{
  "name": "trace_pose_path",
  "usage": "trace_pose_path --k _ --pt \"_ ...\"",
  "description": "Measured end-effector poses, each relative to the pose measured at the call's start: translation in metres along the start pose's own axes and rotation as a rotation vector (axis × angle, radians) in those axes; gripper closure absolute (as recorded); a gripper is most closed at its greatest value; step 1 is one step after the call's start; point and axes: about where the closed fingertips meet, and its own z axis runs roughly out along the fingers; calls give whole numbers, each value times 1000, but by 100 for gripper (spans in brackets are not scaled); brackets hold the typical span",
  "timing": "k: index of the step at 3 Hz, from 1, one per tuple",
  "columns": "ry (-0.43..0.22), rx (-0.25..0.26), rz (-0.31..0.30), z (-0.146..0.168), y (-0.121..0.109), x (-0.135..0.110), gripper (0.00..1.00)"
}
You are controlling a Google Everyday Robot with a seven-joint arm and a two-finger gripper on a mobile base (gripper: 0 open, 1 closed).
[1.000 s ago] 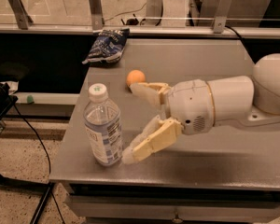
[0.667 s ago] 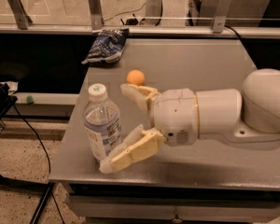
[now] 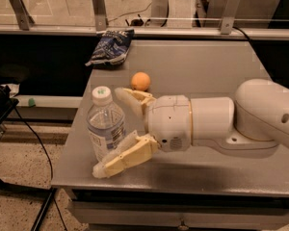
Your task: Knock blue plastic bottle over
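While the blue plastic bottle (image 3: 106, 124) stands upright near the front left edge of the tabletop (image 3: 207, 57), the gripper (image 3: 108, 131) sits at its right, fingers (image 3: 127, 155) spread around it; an orange ball (image 3: 140, 81) lies just behind, a dark snack bag (image 3: 111, 47) farther back

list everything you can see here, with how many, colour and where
blue plastic bottle: one, clear with white cap and pale blue label, upright near the table's front left corner
orange ball: one, orange, on the table behind the bottle
snack bag: one, dark blue, at the table's back left edge
table: one, grey, fills the middle of the view
cable: one, black, on the floor at left
metal posts: several, grey, along the rail behind the table
arm: one, white, reaching in from the right
gripper: one, cream fingers open, one on either side of the bottle
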Motion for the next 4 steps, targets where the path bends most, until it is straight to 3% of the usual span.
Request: trace_pose_path --k 1,2,3,4 --pt "-71 24 -45 21 -11 18 0" --pt "-91 52 -91 33 -18 26 0" --pt "-107 83 -113 35 -20 32 18" --pt "-132 111 -125 20 -17 24 49"
